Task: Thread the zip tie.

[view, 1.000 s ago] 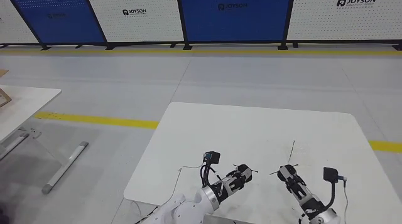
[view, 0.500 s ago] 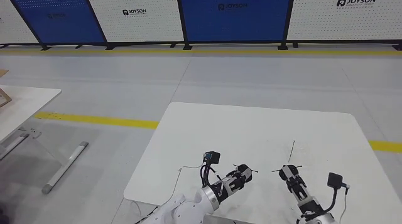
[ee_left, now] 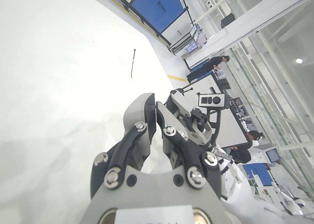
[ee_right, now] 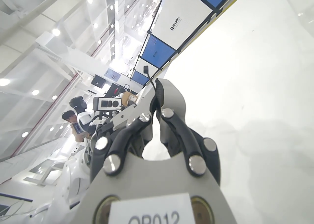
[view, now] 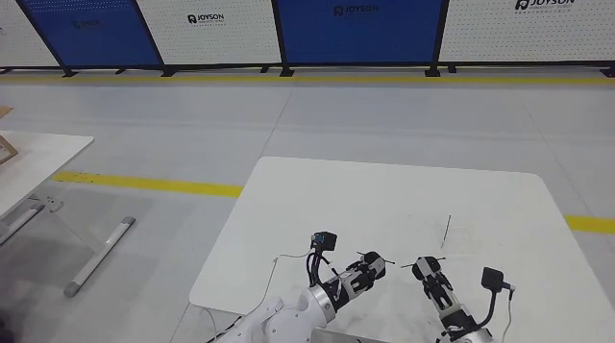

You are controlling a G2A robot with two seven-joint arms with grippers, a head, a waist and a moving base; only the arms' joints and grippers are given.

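1. The right end effector (ee_right: pixel 156 87) is clamped on a black zip tie (ee_right: pixel 146 69), with the head left protruding, likely for threading.
2. The left end effector (ee_left: pixel 155 102) is pinched narrow and waits alongside.
3. A spare zip tie (view: pixel 446 231) lies on the surface (view: pixel 384 199) ahead.

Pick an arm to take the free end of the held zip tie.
Left, probably. The right gripper is shut on the zip tie, its head poking past the fingertips; the left gripper sits close beside it, shut.

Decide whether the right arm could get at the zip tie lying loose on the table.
Probably yes: the loose zip tie lies just beyond the right claw, nothing between them. But that claw is shut on a second zip tie.
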